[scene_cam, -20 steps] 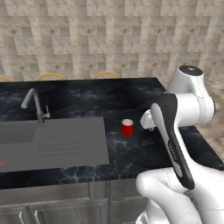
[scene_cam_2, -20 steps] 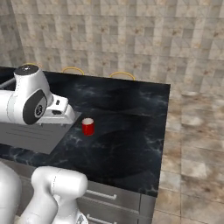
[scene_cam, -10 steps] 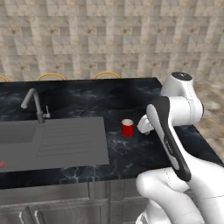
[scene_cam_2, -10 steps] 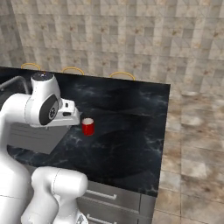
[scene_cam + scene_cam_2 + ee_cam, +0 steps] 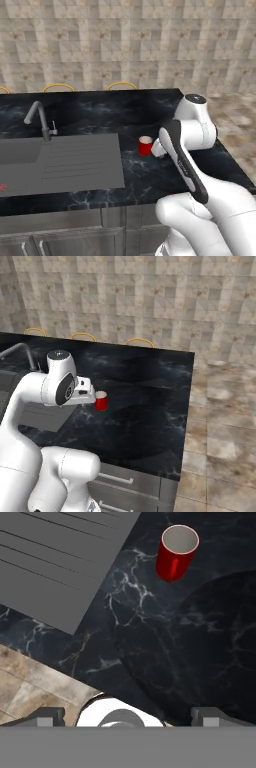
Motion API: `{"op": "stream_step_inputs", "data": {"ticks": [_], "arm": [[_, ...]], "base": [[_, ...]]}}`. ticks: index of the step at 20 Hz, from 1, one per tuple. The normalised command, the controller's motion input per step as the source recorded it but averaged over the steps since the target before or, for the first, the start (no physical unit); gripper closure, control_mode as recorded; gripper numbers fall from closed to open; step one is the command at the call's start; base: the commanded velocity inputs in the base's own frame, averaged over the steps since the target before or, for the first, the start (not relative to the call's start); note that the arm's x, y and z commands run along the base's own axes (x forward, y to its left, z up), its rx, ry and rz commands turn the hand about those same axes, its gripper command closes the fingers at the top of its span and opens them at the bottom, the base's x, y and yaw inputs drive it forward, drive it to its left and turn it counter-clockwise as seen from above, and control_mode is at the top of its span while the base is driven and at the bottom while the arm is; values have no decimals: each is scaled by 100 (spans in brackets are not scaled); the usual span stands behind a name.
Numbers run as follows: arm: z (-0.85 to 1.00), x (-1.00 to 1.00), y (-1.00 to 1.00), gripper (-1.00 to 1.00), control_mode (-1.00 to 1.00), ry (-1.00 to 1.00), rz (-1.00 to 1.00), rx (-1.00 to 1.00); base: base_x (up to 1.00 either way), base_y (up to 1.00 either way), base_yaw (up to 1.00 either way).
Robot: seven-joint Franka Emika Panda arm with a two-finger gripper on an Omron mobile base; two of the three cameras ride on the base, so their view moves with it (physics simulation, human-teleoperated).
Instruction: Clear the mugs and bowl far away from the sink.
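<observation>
Spreading across the left base view, the black marbled stone counter (image 5: 100, 112) carries the dark grey recessed sink with ribbed drainboard (image 5: 60, 162) at left. The small red mug with white inside (image 5: 145, 146) stands centre, just right of it. The two-finger gripper (image 5: 128, 717) hovers above, fingers wide apart, empty: approach stage; next, descend onto the mug. Since earlier, the wrist has swung closer.
</observation>
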Motion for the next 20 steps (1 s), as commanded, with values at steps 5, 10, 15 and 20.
{"op": "stream_step_inputs", "data": {"ticks": [5,10,15,20], "arm": [[-21,26,1,-100,-100,0,-1,0],[-10,32,0,-100,-100,0,0,0],[-9,29,0,-100,-100,0,-2,0],[-19,27,0,-100,-100,0,-5,0]], "base": [[0,0,0],[0,0,0],[0,0,0],[0,0,0]]}}
